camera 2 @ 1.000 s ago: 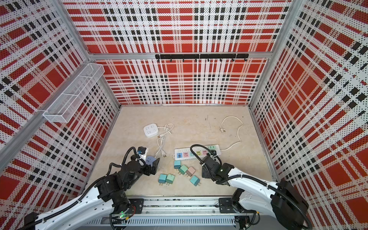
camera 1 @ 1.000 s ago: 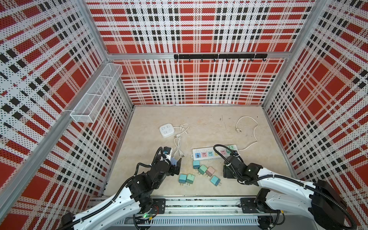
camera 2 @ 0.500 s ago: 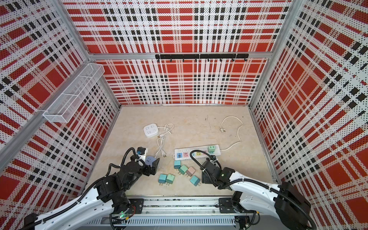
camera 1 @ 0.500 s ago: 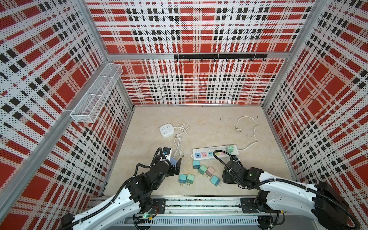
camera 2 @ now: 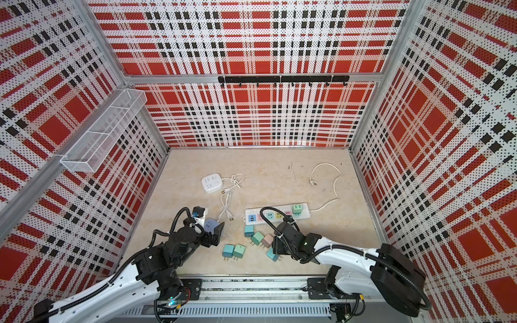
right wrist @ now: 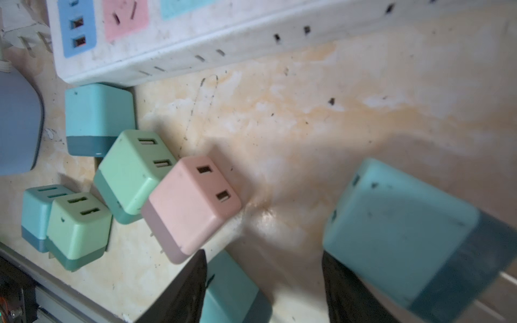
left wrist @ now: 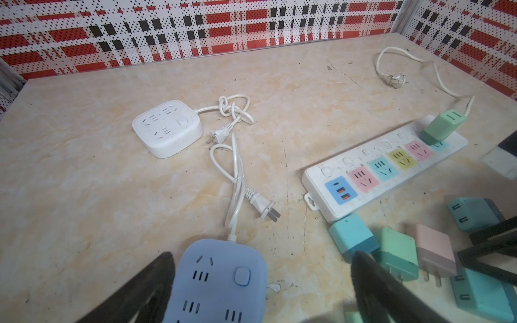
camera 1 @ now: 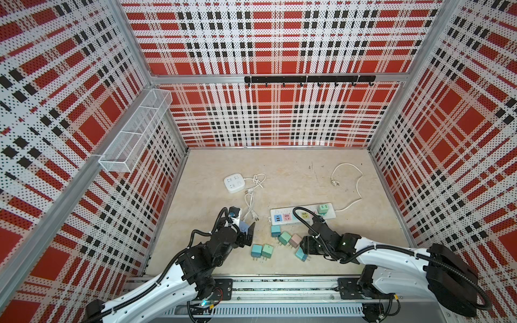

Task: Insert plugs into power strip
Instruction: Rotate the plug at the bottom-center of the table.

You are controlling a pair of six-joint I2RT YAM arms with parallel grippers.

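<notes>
The white power strip (camera 1: 302,217) with coloured sockets lies mid-floor, and one mint green plug (camera 1: 323,208) stands in its right end. Loose plugs lie in front of it: teal (camera 1: 275,231), mint (camera 1: 284,238), pink (camera 1: 295,240), and a teal and mint pair (camera 1: 261,250). My right gripper (right wrist: 264,279) hangs low over a teal plug (right wrist: 232,290), open, with that plug beside one finger. Another teal plug (right wrist: 405,237) lies outside the other finger. My left gripper (left wrist: 263,256) stands open well above a blue socket block (left wrist: 218,279).
A white square socket block (camera 1: 234,182) with a knotted cord sits further back on the left. The strip's white cable (camera 1: 355,193) loops toward the back right. Plaid walls close in three sides, and a metal rail (camera 1: 279,288) runs along the front edge.
My right gripper has moved to the left, down among the loose plugs, and its jaws have narrowed. The left arm has not moved.
</notes>
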